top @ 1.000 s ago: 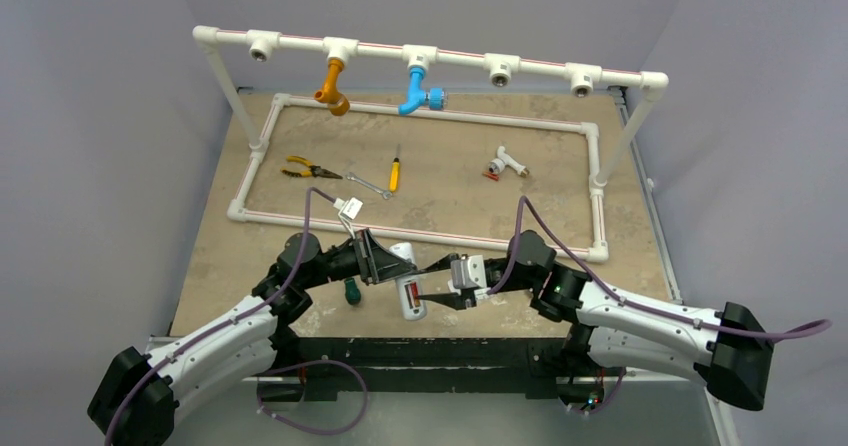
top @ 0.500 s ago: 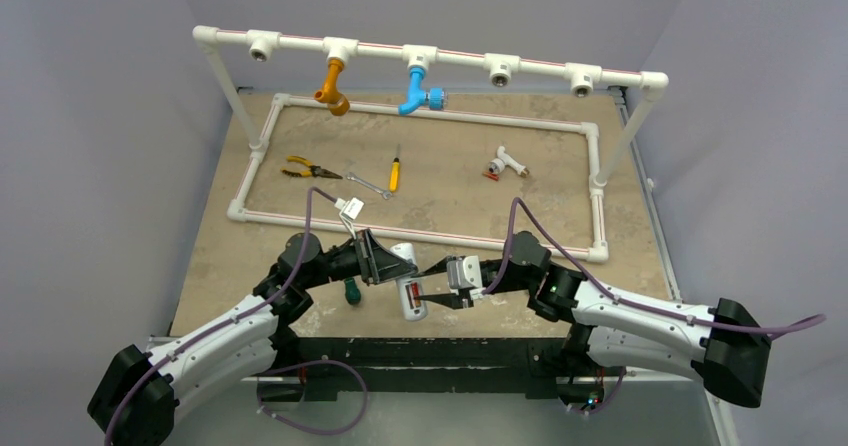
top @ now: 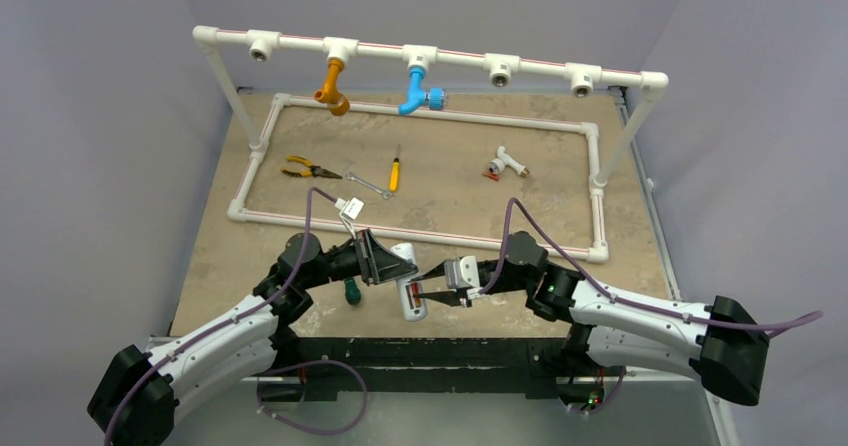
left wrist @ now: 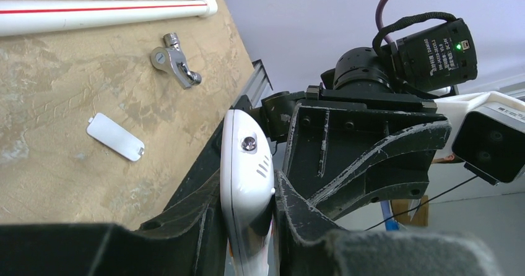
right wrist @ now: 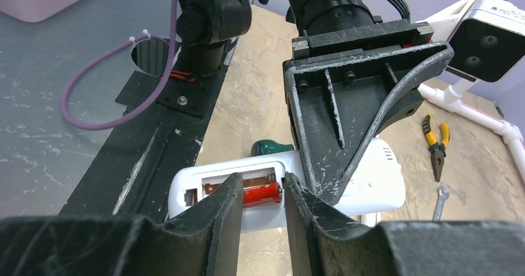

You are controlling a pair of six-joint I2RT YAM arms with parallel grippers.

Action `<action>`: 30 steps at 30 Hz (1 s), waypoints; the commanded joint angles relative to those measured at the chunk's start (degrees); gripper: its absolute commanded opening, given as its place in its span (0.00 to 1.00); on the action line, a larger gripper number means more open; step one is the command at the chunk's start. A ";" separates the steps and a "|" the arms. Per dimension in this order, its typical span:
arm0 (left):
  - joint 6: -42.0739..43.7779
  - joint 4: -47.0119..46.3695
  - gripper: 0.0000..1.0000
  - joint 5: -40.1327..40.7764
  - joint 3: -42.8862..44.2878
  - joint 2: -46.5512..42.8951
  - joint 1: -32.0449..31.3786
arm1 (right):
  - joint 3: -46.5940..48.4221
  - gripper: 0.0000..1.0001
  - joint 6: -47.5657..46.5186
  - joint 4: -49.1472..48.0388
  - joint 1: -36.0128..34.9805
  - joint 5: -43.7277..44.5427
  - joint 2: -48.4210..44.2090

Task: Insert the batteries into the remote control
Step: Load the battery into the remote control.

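Right fingers (right wrist: 223, 214) almost closed, red battery (right wrist: 262, 195) lying in the bay under them. Right gripper (right wrist: 263, 186) sits over open bay. Left gripper (left wrist: 247, 226) clamped on remote (left wrist: 247, 164), held at table front, 6 o'clock of pipe frame.

Risk: battery tilts and jams on bay wall, or pops out if released too early.

Remote white, slim, back open; cover (left wrist: 116, 137) lies at its 3 o'clock.

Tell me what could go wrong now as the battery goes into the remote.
The right gripper is over the red battery in the open compartment, with its fingers close to the compartment walls; they may snag, or the battery could pop out on release. The remote control is clamped only by the left gripper, so pushing on it may twist it in that grip.
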State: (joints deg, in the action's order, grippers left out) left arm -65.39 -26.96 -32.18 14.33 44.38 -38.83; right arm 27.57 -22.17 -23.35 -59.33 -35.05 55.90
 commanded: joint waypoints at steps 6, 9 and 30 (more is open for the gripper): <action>0.17 -3.95 0.00 -0.06 1.53 -0.76 -0.48 | -0.69 0.22 -1.37 -0.79 0.17 0.71 0.13; 0.13 -3.91 0.00 -0.02 1.58 -0.79 -0.46 | -0.70 0.18 -1.63 -0.24 0.15 0.32 0.18; -1.98 -6.00 0.00 0.24 1.22 -0.52 -0.49 | -0.12 0.08 -4.81 8.26 0.11 -0.91 0.26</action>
State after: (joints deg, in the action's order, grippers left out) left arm -65.45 -26.37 -32.16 14.31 44.58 -39.09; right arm 27.16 -25.76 -21.87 -59.33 -35.33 55.86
